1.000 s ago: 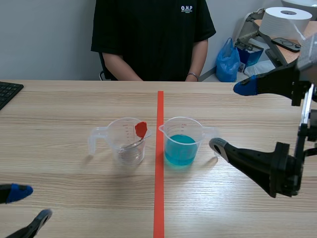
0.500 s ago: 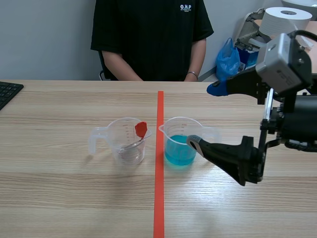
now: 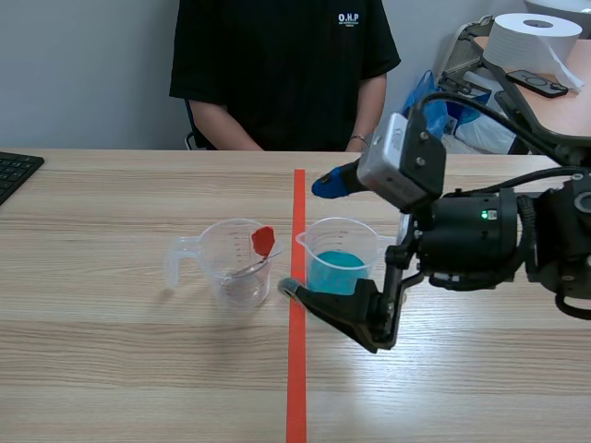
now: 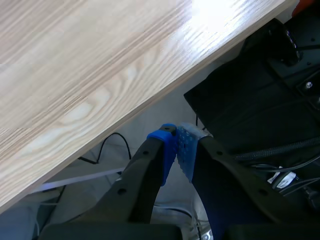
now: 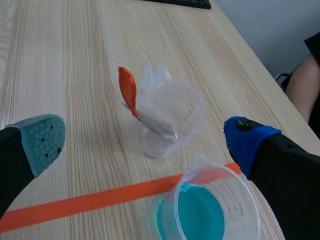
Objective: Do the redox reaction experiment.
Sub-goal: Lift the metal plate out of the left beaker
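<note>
In the scene view the right tool had its lower finger across the front of the cup of blue liquid, hiding part of that cup's base. The right wrist view cut the same cup off at the picture's edge, on the side nearest the tool. The spoon in the clear cup showed its red handle, but its bowl was blurred behind the wall. The person was cut off above the shoulders, the keyboard by the side edge

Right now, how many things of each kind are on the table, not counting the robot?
Clear measuring cups: 2, the blue-liquid cup and the spoon cup
Red-handled spoon: 1
Keyboard: 1
Total: 4
</note>
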Controlling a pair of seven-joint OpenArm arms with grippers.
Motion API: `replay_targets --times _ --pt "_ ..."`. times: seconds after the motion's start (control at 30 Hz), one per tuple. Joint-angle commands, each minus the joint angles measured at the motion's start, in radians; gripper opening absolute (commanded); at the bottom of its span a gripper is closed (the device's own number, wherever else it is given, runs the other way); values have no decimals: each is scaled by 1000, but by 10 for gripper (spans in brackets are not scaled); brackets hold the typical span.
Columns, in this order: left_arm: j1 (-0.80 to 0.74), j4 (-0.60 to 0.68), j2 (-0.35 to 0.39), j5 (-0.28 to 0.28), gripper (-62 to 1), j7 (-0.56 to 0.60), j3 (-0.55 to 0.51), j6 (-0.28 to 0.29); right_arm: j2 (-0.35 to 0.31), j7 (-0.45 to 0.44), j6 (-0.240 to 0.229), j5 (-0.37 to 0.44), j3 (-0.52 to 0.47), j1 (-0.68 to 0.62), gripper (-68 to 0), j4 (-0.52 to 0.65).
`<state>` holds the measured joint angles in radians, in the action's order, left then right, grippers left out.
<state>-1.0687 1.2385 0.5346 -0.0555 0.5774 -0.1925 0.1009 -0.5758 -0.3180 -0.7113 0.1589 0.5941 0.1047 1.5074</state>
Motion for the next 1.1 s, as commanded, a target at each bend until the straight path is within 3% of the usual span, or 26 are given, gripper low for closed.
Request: replay_targets --times 0.0,0.27,0.83,0.97,1.07 --pt "0 17 -4 7 -577 10 -1 -3 3 -34 7 0 1 34 -3 0" --pt "8 10 -2 11 -578 5 -1 -5 66 -44 11 -76 70 113 -109 -57" --pt "8 10 -2 10 -577 6 -1 -5 105 -3 11 -129 95 136 -511 -74" --pt "8 10 -2 10 -577 6 -1 -5 105 -6 11 -129 95 136 -645 -74" --pt "8 10 -2 10 -577 6 -1 -5 105 -33 11 -129 95 136 -658 -74"
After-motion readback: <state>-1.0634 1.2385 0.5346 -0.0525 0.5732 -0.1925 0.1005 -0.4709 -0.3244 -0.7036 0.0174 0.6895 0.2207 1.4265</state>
